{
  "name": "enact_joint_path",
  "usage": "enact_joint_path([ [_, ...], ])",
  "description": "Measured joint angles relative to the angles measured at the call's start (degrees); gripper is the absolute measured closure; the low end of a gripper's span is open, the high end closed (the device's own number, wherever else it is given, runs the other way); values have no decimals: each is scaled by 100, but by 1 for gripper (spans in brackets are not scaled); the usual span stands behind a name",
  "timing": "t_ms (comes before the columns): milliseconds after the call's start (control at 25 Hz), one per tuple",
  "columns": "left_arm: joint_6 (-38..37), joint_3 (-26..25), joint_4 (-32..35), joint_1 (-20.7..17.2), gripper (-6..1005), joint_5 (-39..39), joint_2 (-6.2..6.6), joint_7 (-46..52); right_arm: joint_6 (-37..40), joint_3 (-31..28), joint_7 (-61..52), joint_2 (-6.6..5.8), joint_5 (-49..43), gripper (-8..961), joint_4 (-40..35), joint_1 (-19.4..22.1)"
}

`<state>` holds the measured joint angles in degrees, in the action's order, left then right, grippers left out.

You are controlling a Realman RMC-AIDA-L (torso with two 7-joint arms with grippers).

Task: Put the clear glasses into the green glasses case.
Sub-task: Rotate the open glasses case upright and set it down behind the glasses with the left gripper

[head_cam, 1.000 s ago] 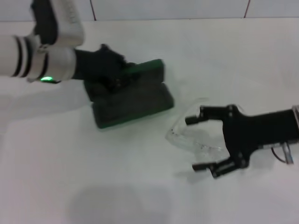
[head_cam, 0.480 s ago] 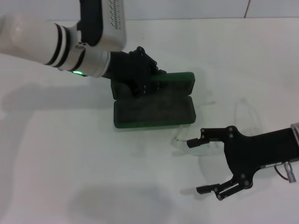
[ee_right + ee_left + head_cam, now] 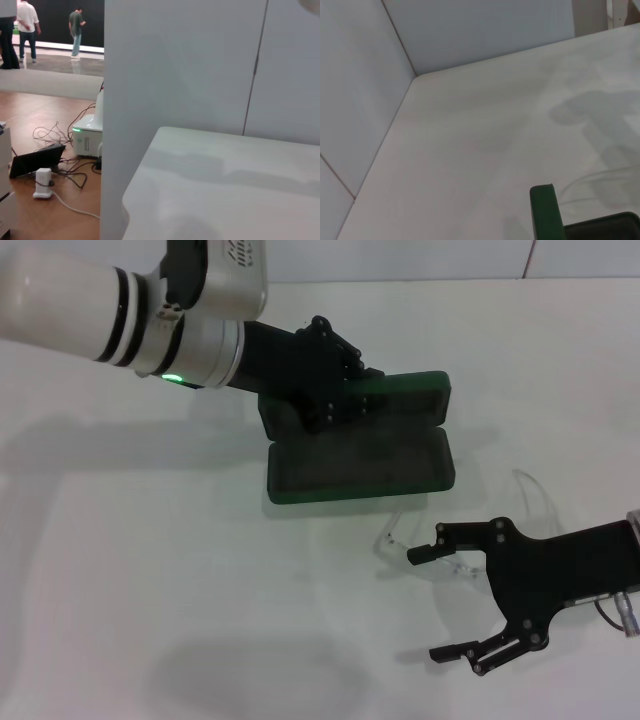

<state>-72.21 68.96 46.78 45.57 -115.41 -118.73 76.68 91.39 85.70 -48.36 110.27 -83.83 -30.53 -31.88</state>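
The green glasses case (image 3: pixel 360 468) is held open above the white table, with its dark inside facing up and its lid (image 3: pixel 415 398) standing at the far side. My left gripper (image 3: pixel 335 402) is shut on the lid's left part. A corner of the case (image 3: pixel 547 212) shows in the left wrist view. The clear glasses (image 3: pixel 525 502) lie on the table just right of and nearer than the case. My right gripper (image 3: pixel 430 604) is open over their near side, its far finger (image 3: pixel 455 538) above the lens, holding nothing.
A pale wall (image 3: pixel 400 258) borders the table (image 3: pixel 150 570) at the back, and a corner of walls (image 3: pixel 415 75) shows in the left wrist view. The right wrist view shows the table edge (image 3: pixel 135 185), with cables (image 3: pixel 65 150) on the floor beyond.
My left gripper has carried the open case to the right, closer to the glasses. The right gripper has moved slightly nearer and lower, and the glasses have shifted right.
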Motion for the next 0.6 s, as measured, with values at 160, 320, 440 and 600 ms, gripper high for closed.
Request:
enact_joint_path([
  [160,109,-5,81,-101,716,-20,14,-14,-6,2,2,12,-49,94,-4,-16],
  [320,529,-9,82,-168,708,-206,31,-48,-7,16,3,19,-52,95,-4,-25],
  [440,680,-5,45,-180,702,-405,28,-55,-7,24,3,29,-83,96,-4,-34],
  [600,668,57,40,-192,694,-583,-42,-91,-14,12,3,47,-159,98,-3,-38],
])
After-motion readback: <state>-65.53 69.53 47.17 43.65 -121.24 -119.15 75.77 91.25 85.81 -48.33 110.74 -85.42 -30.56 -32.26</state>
